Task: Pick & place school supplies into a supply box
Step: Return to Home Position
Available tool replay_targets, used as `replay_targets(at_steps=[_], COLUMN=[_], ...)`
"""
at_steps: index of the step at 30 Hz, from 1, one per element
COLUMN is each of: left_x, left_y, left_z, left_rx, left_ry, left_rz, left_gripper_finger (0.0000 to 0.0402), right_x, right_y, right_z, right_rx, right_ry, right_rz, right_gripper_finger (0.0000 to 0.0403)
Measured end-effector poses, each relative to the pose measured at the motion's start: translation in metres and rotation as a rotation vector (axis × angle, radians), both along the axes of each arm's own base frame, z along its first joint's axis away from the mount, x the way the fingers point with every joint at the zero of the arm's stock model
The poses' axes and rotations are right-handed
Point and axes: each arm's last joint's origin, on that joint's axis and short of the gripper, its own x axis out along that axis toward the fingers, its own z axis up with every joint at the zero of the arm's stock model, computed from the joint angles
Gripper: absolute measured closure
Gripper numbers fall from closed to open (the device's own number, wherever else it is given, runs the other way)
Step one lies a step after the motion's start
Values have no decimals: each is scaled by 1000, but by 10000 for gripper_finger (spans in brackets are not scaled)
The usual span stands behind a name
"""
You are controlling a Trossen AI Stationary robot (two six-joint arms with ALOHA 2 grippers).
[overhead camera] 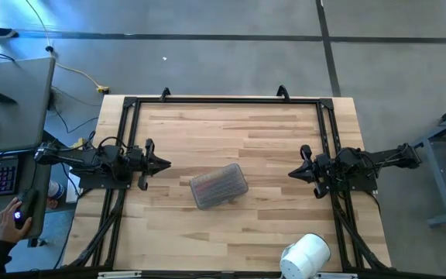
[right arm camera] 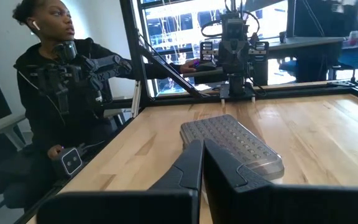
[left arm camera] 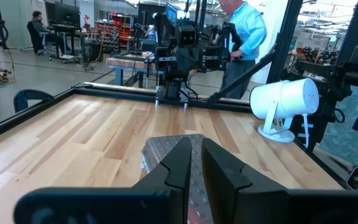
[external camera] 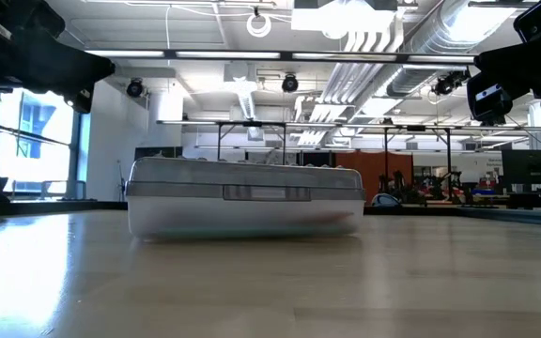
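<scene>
The supply box (overhead camera: 218, 186) lies shut in the middle of the wooden table, resting flat on its base, with its grey ribbed lid (right arm camera: 232, 137) on top. A faint reddish colour shows through the lid; no single school supply can be made out. My left gripper (overhead camera: 166, 163) waits at the table's left side, pointing level toward the box, with a narrow gap between its fingertips (left arm camera: 196, 146). My right gripper (overhead camera: 291, 173) waits at the right side, also level and facing the box, its fingertips together (right arm camera: 203, 144). Neither touches anything.
A fat white cylinder on a stand (overhead camera: 306, 256) sits at the table's near right corner. A black metal frame (overhead camera: 223, 101) runs along the table's far edge and sides. A person sits beyond the left edge, one hand (overhead camera: 12, 218) on a device.
</scene>
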Motion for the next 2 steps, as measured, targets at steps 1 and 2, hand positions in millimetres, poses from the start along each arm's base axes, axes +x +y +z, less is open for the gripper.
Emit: replay_targets(at_steps=[1,2], left_x=[0,0], left_y=[0,0], left_z=[0,0], left_rx=[0,0], left_ry=[0,0], left_rz=[0,0], left_gripper_finger=[328,328], right_x=[0,0], right_y=[0,0], right_z=[0,0], right_rx=[0,0], right_ry=[0,0], right_rz=[0,0], right_gripper_finger=[402,402])
